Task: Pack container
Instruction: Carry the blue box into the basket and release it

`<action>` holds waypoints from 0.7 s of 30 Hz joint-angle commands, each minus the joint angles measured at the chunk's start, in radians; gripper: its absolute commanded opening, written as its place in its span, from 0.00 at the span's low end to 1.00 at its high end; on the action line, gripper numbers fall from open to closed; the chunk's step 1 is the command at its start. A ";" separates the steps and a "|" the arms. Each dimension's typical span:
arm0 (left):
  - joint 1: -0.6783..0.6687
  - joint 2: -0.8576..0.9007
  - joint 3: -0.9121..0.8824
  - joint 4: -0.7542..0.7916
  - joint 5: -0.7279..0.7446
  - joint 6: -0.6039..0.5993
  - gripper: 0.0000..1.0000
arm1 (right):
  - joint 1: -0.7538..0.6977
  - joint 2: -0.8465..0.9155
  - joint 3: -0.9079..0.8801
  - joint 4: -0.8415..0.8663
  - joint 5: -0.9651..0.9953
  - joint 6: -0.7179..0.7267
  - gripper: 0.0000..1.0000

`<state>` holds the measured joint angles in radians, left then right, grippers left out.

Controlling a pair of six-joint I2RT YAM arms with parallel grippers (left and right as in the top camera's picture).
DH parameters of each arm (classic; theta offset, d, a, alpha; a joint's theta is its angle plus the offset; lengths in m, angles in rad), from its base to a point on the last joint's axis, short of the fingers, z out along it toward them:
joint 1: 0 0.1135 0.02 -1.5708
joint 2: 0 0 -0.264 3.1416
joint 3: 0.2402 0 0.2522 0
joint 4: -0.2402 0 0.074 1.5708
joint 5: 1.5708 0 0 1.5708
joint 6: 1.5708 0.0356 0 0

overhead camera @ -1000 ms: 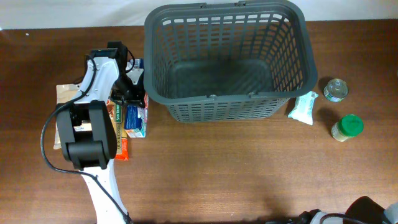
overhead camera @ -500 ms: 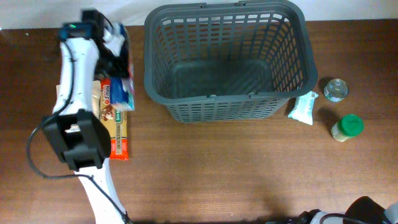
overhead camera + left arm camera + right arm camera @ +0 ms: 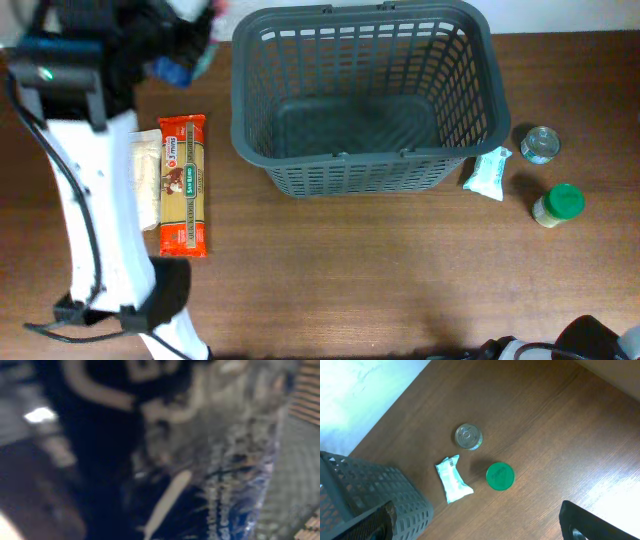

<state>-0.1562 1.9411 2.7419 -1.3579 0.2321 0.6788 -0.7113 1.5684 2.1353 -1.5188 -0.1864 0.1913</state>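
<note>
overhead view: the container, a large dark grey basket with slotted walls, sits on the table at the far edge, a little right of the middle, and nothing lies in it. the left arm reaches up along the left side, and the left hand hangs above the far left corner of the table, just left of the container's rim. it is clamped on a blue packet, which is off the table and blurred by motion.

below the hand, a long red pasta packet lies flat on the table, running lengthwise towards the near edge. a pale beige packet lies against its left side, partly under the arm.

right of the container, a small light green packet rests just beside the near right corner. a tin can stands a little further right, and a jar with a green lid stands nearer the front, apart from both.

the left wrist view is heavily blurred; the blue packet fills most of it, close to the lens, with lattice showing at the right edge.

in the right wrist view the right hand hangs high above the table with its fingers wide apart, holding nothing. under it are the can, the green packet, the green lid and a corner of the container.
</note>
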 commanded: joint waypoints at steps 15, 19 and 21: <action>-0.362 0.303 -0.013 0.001 -0.278 0.348 0.02 | -0.003 0.003 0.003 -0.002 -0.012 0.008 0.99; -0.386 0.380 -0.013 0.000 -0.278 0.348 0.02 | -0.003 0.003 0.003 -0.002 -0.012 0.008 0.99; -0.390 0.411 -0.013 0.002 -0.277 0.348 0.02 | -0.003 0.003 0.003 -0.002 -0.012 0.008 0.99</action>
<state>-0.5282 2.3524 2.7148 -1.3640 -0.0280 1.0096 -0.7113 1.5684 2.1353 -1.5185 -0.1864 0.1921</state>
